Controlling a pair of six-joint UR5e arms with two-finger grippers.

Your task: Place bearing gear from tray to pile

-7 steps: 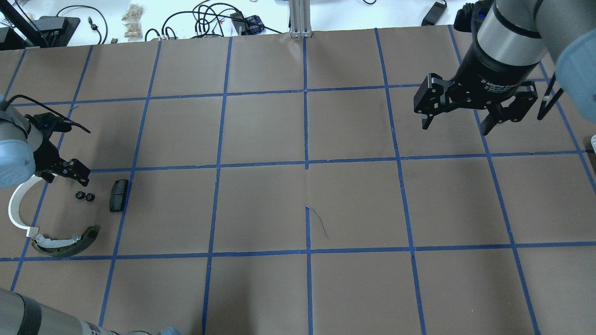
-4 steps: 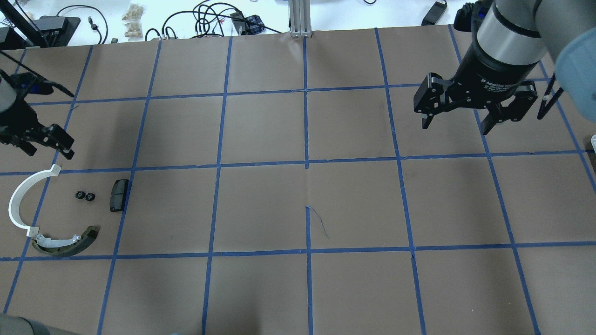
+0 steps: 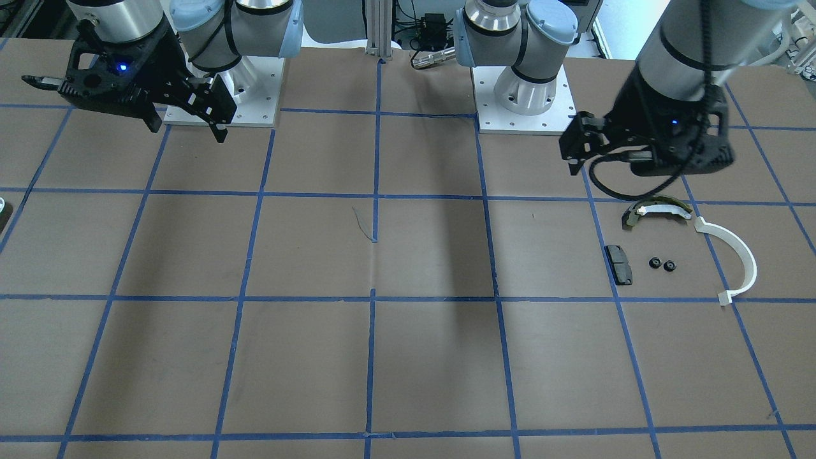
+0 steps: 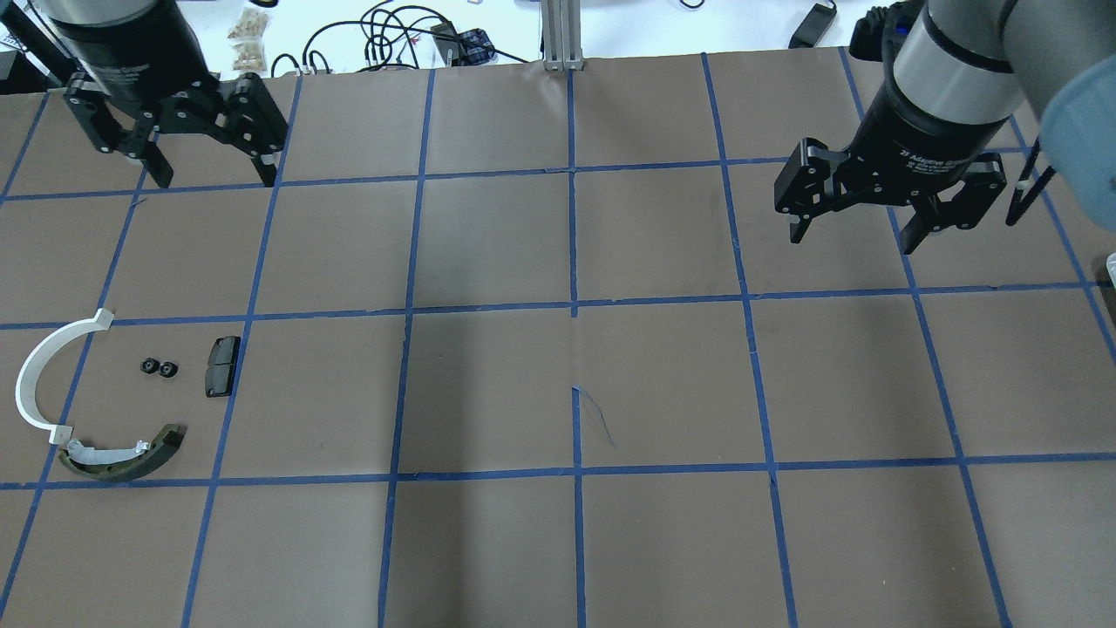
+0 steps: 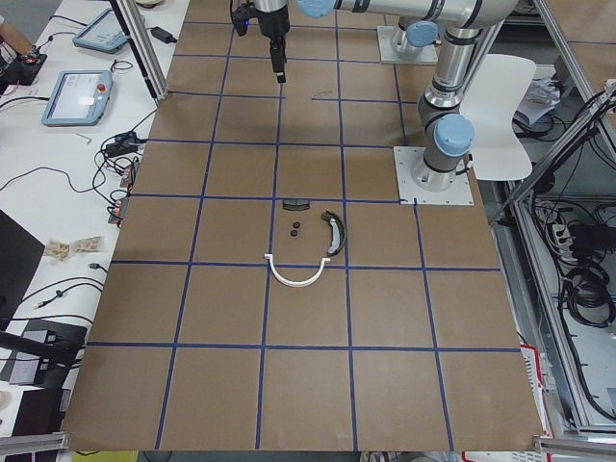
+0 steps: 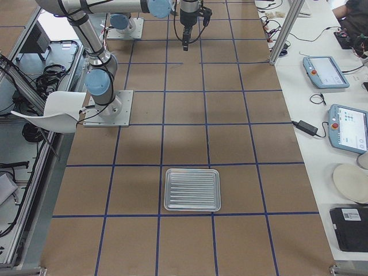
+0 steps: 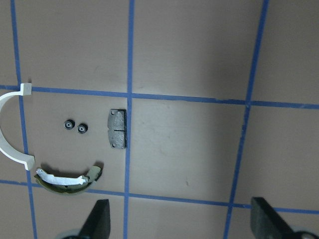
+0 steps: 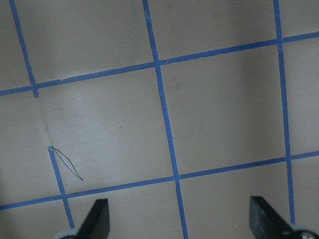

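Observation:
Two small black bearing gears point(image 4: 159, 367) lie side by side in the pile, between a thin white semicircular strip point(image 4: 30, 384) and a small black pad point(image 4: 221, 366). An olive-and-white brake shoe point(image 4: 122, 455) lies just nearer to me. The left wrist view shows the gears point(image 7: 76, 127) from high up. My left gripper point(image 4: 214, 174) is open and empty, raised high to the right of the pile. My right gripper point(image 4: 853, 240) is open and empty, high over the right half of the table. The silver tray point(image 6: 192, 171) looks empty.
Brown paper with a blue tape grid covers the table point(image 4: 575, 384). Cables and small devices point(image 4: 410, 35) lie past the far edge. The arm bases point(image 3: 523, 95) stand at the near edge.
My left gripper has lifted from beside the gears and swung right, toward the middle of the table. The gears stay in the pile. The right arm has not moved.

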